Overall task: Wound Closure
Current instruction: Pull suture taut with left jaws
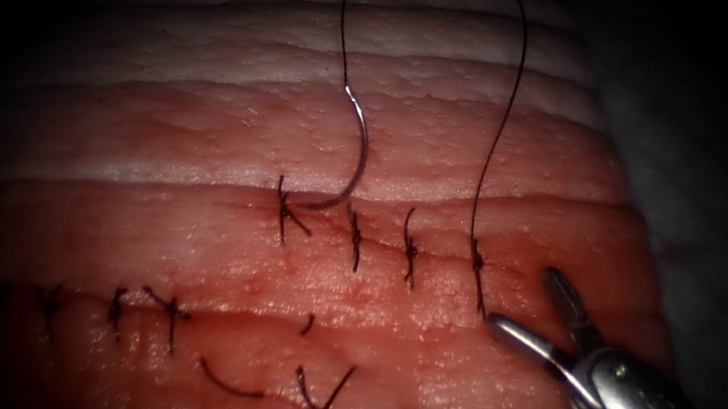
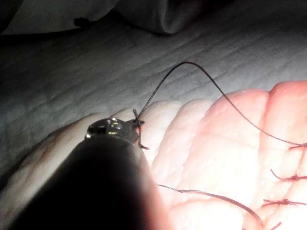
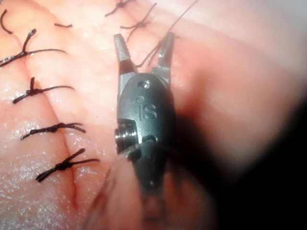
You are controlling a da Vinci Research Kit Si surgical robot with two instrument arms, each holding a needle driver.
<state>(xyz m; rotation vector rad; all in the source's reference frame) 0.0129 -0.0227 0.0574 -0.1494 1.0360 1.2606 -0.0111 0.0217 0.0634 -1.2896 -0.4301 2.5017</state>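
Right tool [image 1: 532, 306]: jaws spread, holding nothing, just beside the rightmost stitch [image 1: 476, 273] near the tissue's [image 1: 201, 144] right edge
Left tool [image 2: 112, 130]: cannot tell its jaws; thread [image 2: 211, 84] arcs from its tip
Needle [image 1: 354, 151]: lying free on the tissue above the cut [image 1: 379, 235], tip by the leftmost stitch
Advice: keep the thread slack and untangled
Right wrist view: shows thread crossing between the open jaws

Tissue [image 1: 232, 129] rests on a grey quilted pad [image 2: 144, 57], apparently cloth; pad extends beyond the tissue's right edge.
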